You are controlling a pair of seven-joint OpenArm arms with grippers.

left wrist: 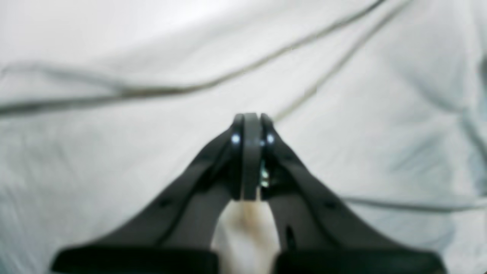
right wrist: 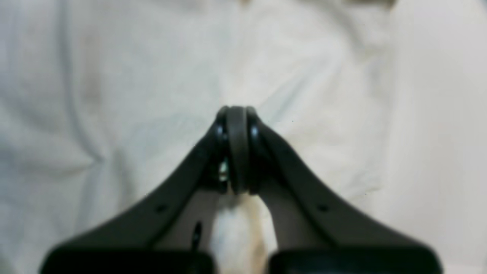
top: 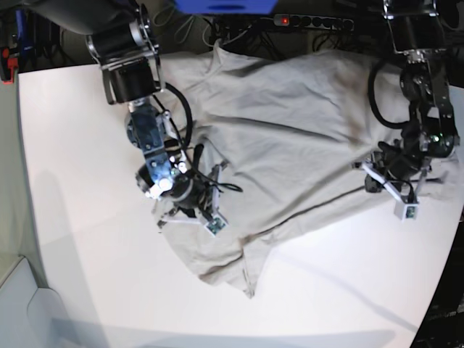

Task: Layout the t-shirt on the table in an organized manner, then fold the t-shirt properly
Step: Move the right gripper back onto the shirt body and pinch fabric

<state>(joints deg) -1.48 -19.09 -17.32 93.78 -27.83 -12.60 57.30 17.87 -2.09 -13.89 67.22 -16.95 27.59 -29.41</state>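
The light grey-beige t-shirt (top: 290, 130) lies spread but creased across the far half of the white table (top: 87, 145), its hem bunched toward the front. My right gripper (top: 194, 206) sits at the shirt's left edge. In the right wrist view its jaws (right wrist: 236, 110) are shut, tips above the t-shirt (right wrist: 114, 95). My left gripper (top: 370, 176) is at the shirt's right edge. In the left wrist view it (left wrist: 251, 118) is shut too, and loose creases run across the t-shirt (left wrist: 114, 152) below its tips.
A power strip (top: 312, 20) with a red light and loose cables lies along the table's far edge, beside a blue object (top: 225, 6). The table's right edge runs close to the left arm. Bare white tabletop stretches along the front and left.
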